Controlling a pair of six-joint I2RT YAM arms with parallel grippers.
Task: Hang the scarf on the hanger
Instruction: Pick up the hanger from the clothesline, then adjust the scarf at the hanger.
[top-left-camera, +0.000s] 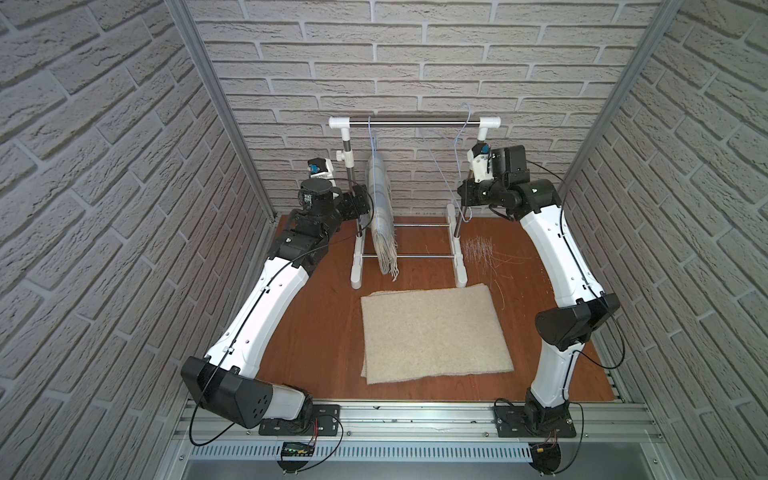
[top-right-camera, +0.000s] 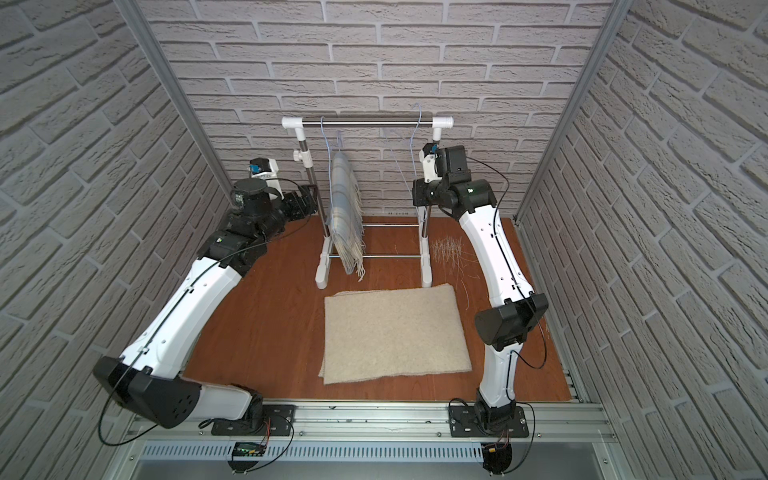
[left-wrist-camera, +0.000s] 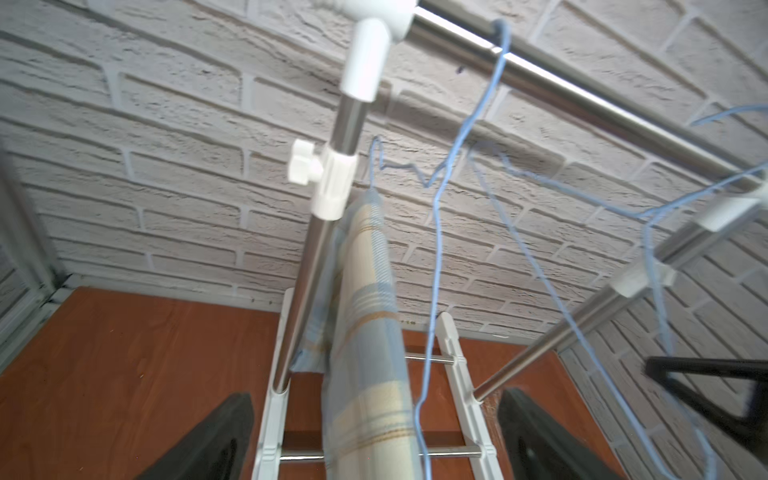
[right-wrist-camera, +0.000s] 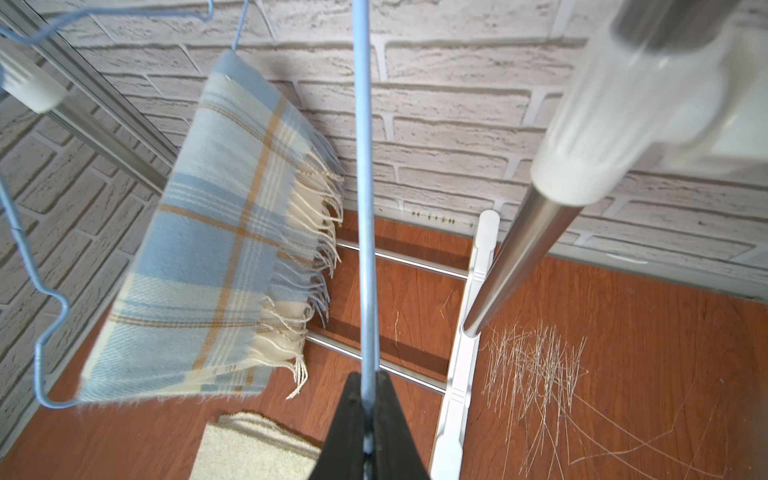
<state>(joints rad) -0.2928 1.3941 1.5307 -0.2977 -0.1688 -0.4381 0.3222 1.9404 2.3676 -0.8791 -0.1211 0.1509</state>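
At the back-right corner of the surface (top-left-camera: 316, 332), the right pincer (right-wrist-camera: 368, 376) is clamped on the blue wire of the hanger (right-wrist-camera: 365, 208). The wire runs straight up out of the closed jaws. The hanger hooks over the rail at the right end of the rack (top-left-camera: 415, 121), just beside the right post, its wire bare.

Left pincer (left-wrist-camera: 374, 397): fingers wide apart, gripping nothing. It is raised near the back-left corner, just beside the rack's left post. In its wrist view the post and the plaid scarf (right-wrist-camera: 208, 257) stand ahead of the spread fingers. Contact with either: cannot tell.

Edges and room:
- The rack stands mid-width along the back edge, its feet reaching forward.
- The plaid scarf hangs on a second hanger (top-left-camera: 369, 133) near the rail's left end, its fringe down by the lower crossbars.
- Bare steel shows on the rail between the two hangers.
- Bare wood runs from the beige scarf (top-left-camera: 432, 332) to the left edge, with a narrower strip to the front edge.
- Loose fibres (right-wrist-camera: 528, 374) lie on the wood to the right of the rack's right foot.

The beige scarf is folded flat into a rectangle. It lies mid-surface toward the front edge, a little right of centre, with its back edge near the rack's feet. It is lower than the right pincer and forward of it, well apart. It is also well apart from the left pincer, and touches neither.
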